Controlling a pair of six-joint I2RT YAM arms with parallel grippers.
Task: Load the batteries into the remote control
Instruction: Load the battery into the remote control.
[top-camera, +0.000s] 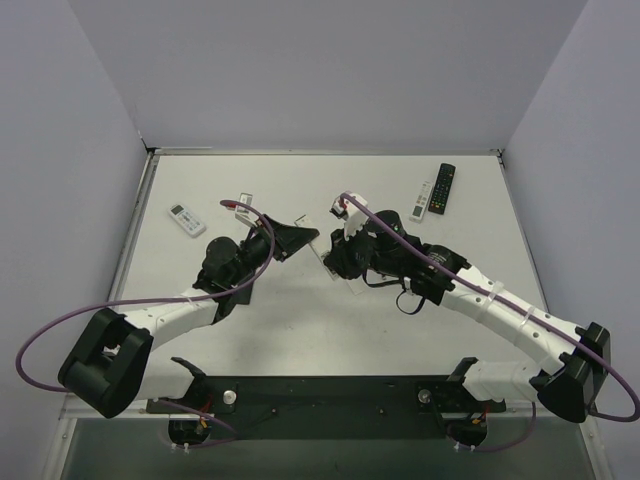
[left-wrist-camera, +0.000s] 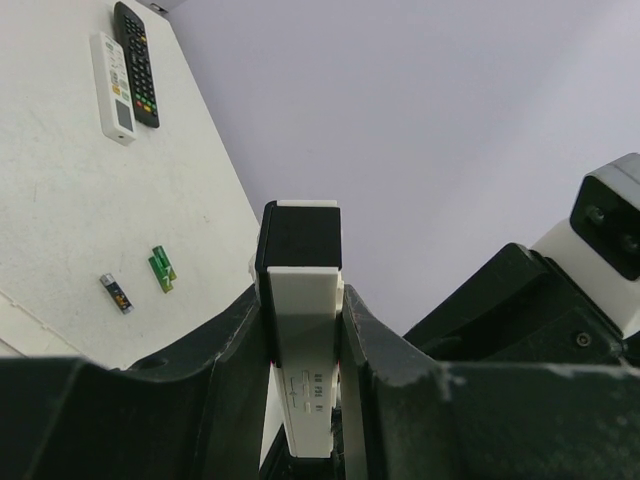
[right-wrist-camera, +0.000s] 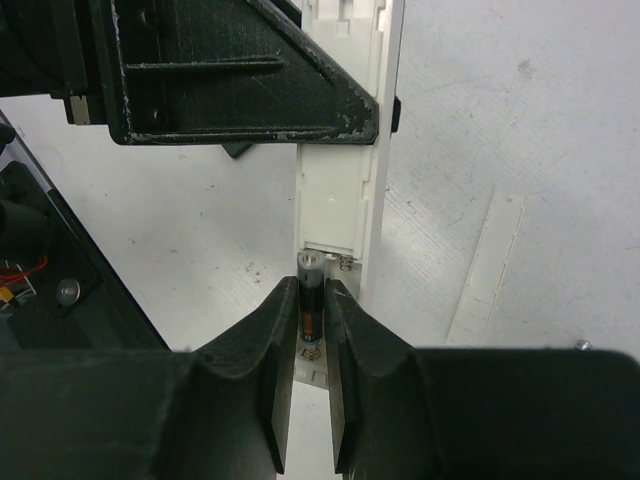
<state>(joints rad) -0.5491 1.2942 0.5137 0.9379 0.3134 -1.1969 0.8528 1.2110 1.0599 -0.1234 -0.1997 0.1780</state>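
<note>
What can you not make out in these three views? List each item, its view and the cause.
Right wrist view: the lower end of the battery, hidden between the fingers.
Top view: that battery, hidden under the right gripper.
Left wrist view: markings on the remote in the left gripper, too small.

Left arm (top-camera: 190, 300) and right arm (top-camera: 500, 305) stretch forward from their bases, elbows bowed outward, wrists turned toward each other. The left hand (top-camera: 297, 238) clamps the remote control (left-wrist-camera: 305, 350); the right hand (top-camera: 330, 256), facing it, pinches a dark battery (right-wrist-camera: 310, 292).
</note>
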